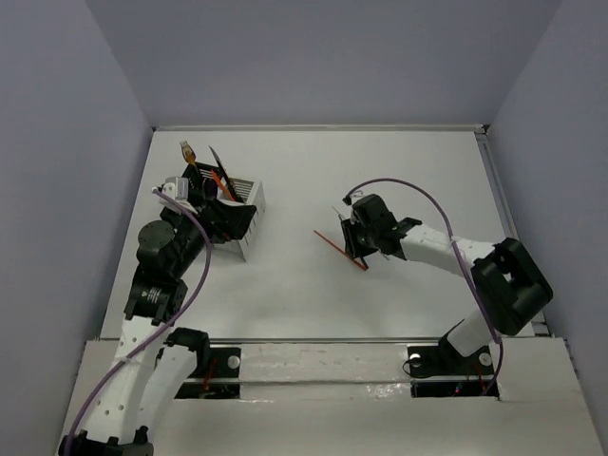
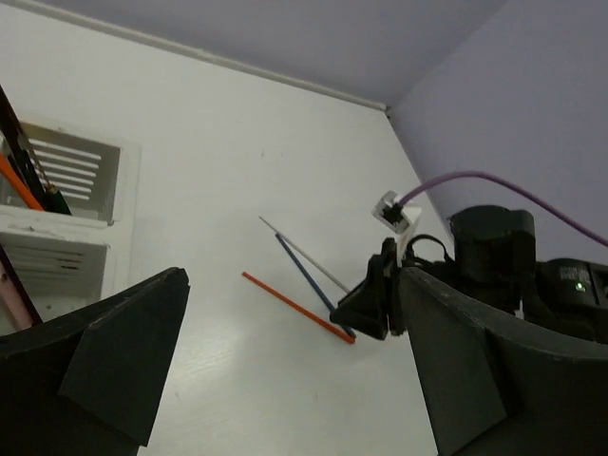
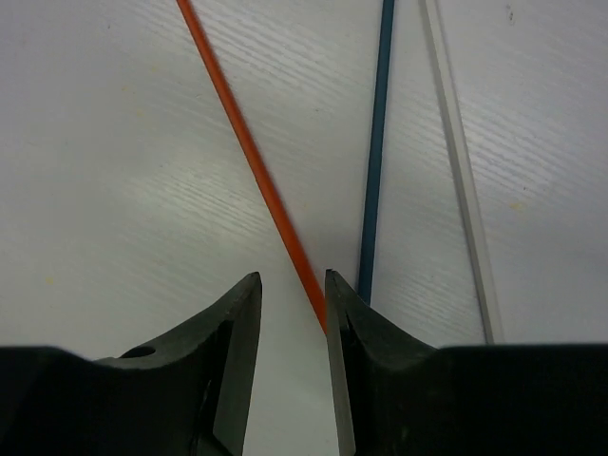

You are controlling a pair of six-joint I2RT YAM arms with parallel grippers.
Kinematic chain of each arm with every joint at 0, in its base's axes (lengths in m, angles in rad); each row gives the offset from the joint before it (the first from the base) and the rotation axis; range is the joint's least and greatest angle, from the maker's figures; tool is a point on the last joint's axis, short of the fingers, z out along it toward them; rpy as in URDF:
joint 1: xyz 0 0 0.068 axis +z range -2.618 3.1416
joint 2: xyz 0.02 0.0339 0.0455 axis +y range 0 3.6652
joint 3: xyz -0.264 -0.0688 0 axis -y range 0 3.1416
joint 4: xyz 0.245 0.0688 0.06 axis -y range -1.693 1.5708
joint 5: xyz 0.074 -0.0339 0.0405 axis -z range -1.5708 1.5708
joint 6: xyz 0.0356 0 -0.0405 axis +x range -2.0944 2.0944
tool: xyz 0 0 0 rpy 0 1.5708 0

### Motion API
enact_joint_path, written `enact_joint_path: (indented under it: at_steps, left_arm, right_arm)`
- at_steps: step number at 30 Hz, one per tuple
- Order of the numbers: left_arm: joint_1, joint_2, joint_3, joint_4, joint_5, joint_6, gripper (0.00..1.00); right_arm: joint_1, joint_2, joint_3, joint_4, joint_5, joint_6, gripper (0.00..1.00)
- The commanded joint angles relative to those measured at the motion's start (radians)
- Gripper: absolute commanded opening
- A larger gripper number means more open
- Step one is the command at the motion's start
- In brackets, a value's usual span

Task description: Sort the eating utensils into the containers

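Note:
Three thin sticks lie on the table: orange (image 3: 247, 161), blue (image 3: 377, 142) and silver (image 3: 461, 161). My right gripper (image 3: 293, 285) is low over their near ends, jaws a narrow gap apart, with the tip of the orange stick between the fingertips, close to the right finger. The top view shows this gripper (image 1: 356, 242) over the orange stick (image 1: 340, 250). My left gripper (image 2: 293, 275) is wide open and empty beside the white caddy (image 2: 71, 166), which holds an orange utensil (image 2: 19, 185). In the top view the white caddy (image 1: 252, 201) has a black caddy (image 1: 204, 182) behind it, both holding several utensils.
The left wrist view shows the three sticks (image 2: 294, 306) and my right gripper (image 2: 370, 304) across the table. The back wall and side walls enclose the white table (image 1: 313, 161). A purple cable (image 1: 418, 195) arches over the right arm.

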Motion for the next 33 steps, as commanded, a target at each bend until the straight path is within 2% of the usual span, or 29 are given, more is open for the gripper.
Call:
enact_joint_path:
  at_steps: [1,11,20,26,30,33]
  left_arm:
    - [-0.001,-0.072,-0.036,-0.025,0.116,-0.040,0.94]
    - [-0.001,-0.147,-0.084,-0.072,0.184,-0.059,0.94]
    - [-0.001,-0.161,-0.110,-0.084,0.222,-0.064,0.95]
    - [-0.001,-0.155,-0.125,-0.065,0.251,-0.070,0.94]
    - [-0.001,-0.141,-0.154,-0.037,0.268,-0.085,0.94]
    - [-0.001,-0.134,-0.173,-0.008,0.277,-0.100,0.94]
  right_arm:
    - [-0.008,0.045,0.077,-0.060,-0.035,-0.019,0.39]
    - [-0.008,0.116,0.128,-0.115,-0.047,-0.011,0.35]
    - [-0.008,0.185,0.151,-0.147,0.001,0.006,0.35]
    - [0.038,0.220,0.169,-0.169,0.054,0.009,0.35]
    - [0.078,0.241,0.171,-0.169,0.076,0.022,0.26]
    - [0.123,0.258,0.184,-0.196,0.131,0.035,0.25]
